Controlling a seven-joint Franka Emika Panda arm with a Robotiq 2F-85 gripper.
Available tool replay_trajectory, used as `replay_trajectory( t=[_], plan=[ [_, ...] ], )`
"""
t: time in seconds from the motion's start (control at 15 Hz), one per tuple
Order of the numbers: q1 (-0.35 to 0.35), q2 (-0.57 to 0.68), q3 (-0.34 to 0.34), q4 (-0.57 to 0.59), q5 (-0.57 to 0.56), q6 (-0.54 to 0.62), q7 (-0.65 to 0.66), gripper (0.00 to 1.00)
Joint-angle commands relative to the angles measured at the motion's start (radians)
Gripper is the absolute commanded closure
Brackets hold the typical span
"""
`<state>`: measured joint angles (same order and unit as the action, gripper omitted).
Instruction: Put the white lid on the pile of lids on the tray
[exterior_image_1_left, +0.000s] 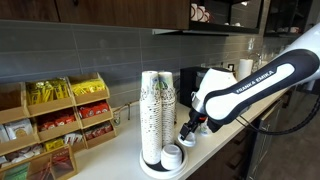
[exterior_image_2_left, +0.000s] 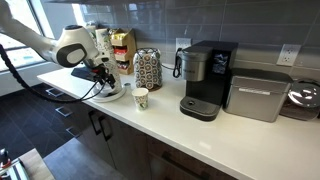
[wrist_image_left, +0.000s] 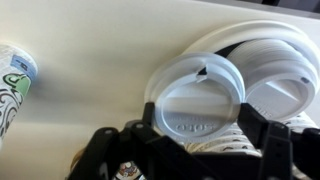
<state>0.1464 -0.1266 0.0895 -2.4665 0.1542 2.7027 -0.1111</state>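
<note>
Wrist view shows the gripper (wrist_image_left: 197, 126) at the near edge, its two black fingers (wrist_image_left: 268, 140) partly closed on the white lid (wrist_image_left: 195, 95), one finger at each side of it. The lid is held about level. Just to the right of it lies the pile of lids (wrist_image_left: 282, 70) on the tray (wrist_image_left: 240, 30), and the held lid overlaps the left edge of this pile. At the far left a small printed paper cup (wrist_image_left: 14, 85) stands on the counter (wrist_image_left: 90, 40). In an exterior view tall stacks of paper cups (exterior_image_1_left: 157, 110) stand on the same tray, behind the pile. Farther along the counter in an exterior view is a black coffee machine (exterior_image_2_left: 205, 80)
</note>
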Motion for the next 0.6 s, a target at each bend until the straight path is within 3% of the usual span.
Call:
replay_trajectory(
  t=[0.0, 0.53],
  plan=[
    [0.014, -0.028, -0.003, -0.015, 0.031, -0.023, -0.046, 0.17],
    [0.048, -0.022, 0.004, 0.007, 0.042, -0.033, -0.112, 0.17]
  ],
)
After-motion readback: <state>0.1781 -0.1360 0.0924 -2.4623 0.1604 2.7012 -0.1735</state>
